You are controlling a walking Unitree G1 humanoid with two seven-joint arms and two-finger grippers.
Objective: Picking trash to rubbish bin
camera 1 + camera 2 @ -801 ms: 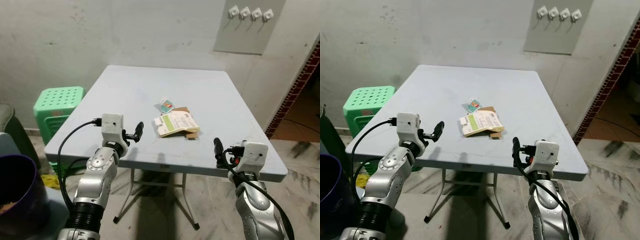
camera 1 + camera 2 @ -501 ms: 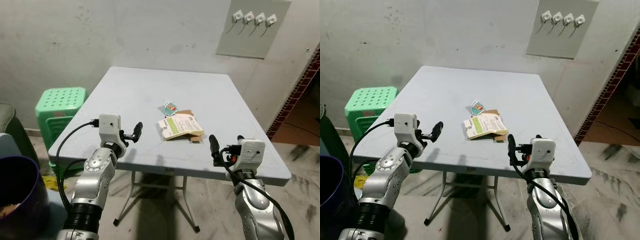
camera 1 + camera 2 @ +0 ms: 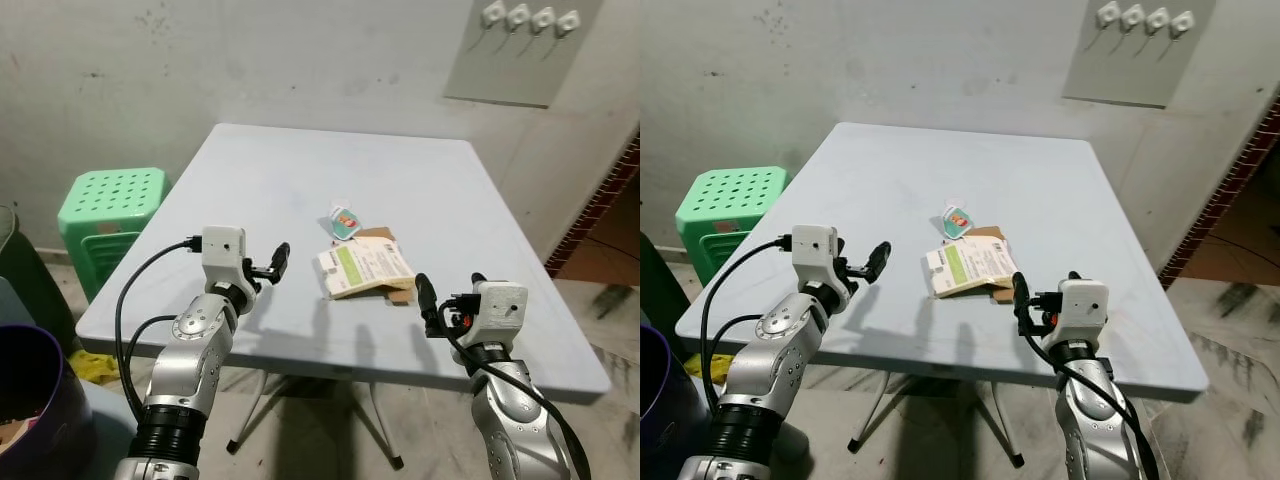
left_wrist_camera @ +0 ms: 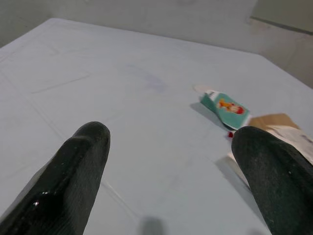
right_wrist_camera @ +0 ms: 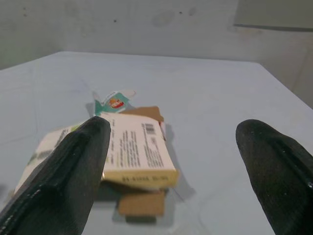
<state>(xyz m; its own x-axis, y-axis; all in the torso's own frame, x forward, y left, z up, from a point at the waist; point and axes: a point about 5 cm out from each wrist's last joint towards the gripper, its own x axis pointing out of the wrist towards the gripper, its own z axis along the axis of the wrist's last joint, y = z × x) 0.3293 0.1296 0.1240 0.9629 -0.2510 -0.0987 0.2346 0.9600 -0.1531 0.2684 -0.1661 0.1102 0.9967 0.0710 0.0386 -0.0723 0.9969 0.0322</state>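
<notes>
A flattened cardboard box with a white and green label lies on the pale blue table, front of centre. Just behind it rests a small teal carton, also in the left wrist view. My left gripper hovers open over the table's front left, with the trash off to its right. My right gripper is open above the front edge, just right of the box; the box lies close ahead between its fingers. A purple bin stands on the floor at my lower left.
A green plastic stool stands left of the table against the wall. A brick doorway edge opens at the right. The table's folding legs show beneath the front edge.
The camera has moved closer to the table, so it looks larger. Both grippers now reach over the front edge, and the right one is nearer the box. The trash lies where it was.
</notes>
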